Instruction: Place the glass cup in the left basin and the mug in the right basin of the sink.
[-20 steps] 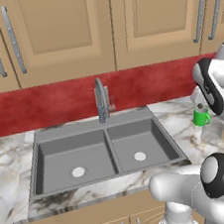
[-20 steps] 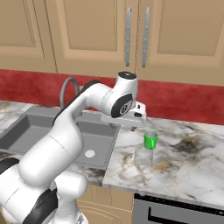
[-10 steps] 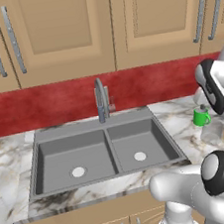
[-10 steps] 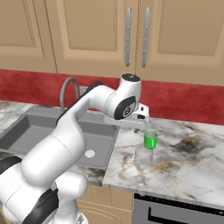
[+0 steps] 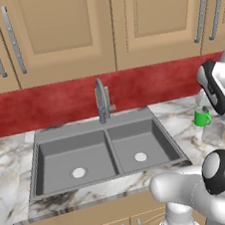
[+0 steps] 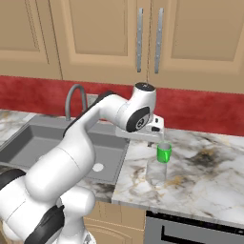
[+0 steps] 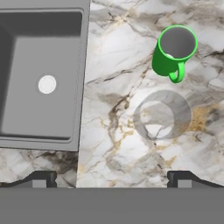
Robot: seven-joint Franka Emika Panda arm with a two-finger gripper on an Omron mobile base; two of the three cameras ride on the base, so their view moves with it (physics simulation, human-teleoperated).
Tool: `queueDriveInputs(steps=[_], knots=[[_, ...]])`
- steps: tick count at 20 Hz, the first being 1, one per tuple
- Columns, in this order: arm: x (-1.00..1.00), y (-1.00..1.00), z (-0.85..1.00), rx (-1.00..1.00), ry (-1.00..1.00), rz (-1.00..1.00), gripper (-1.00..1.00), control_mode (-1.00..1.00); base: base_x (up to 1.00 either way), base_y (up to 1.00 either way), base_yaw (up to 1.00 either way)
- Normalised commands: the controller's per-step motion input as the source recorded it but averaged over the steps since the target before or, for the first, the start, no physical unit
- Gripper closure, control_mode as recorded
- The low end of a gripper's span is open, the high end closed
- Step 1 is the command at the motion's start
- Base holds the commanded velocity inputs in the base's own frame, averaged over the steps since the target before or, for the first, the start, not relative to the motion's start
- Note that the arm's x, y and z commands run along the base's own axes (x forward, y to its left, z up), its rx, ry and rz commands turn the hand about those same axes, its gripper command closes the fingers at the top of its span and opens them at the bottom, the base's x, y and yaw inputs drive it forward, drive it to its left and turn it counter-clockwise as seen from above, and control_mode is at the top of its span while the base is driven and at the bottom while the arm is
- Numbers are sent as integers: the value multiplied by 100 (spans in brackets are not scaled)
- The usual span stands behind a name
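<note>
The green mug (image 7: 173,52) stands upright on the marble counter right of the sink (image 5: 38,144), its handle toward the clear glass cup (image 7: 162,114) beside it. Both also show from the base: mug (image 6: 164,153) (image 5: 202,117), glass cup (image 6: 156,172) (image 5: 213,131). My gripper (image 7: 111,181) hangs open above the counter, pointing down, with nothing between its fingertips (image 7: 41,179). It hovers above and to the left of the mug (image 6: 159,137). The right basin (image 7: 26,109) lies beside the cups; the left basin (image 5: 60,159) is further off.
A curved grey faucet (image 5: 101,101) rises behind the sink's divider. A red backsplash and wooden wall cabinets (image 5: 64,35) stand behind the counter. Marble counter (image 6: 209,176) stretches on to the right of the cups, with an oven front below its edge.
The hand has drifted slightly right and down, closer to the mug and glass cup. Its jaws stayed open; the cups have not moved.
</note>
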Motion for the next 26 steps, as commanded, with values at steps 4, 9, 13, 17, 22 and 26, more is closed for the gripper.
queueDriveInputs(steps=[4,9,13,17,22,26], knots=[[-1,-2,-9,0,2,0,-100,-100,0,0,0],[-11,-5,-14,0,2,0,-100,-100,0,0,0],[-16,-2,-16,0,3,0,-100,-100,0,0,0],[-13,0,-16,0,3,0,-100,-100,0,0,0],[-4,0,-17,0,4,0,-100,-100,0,0,0],[0,0,-15,0,1,0,-100,-100,0,0,0]])
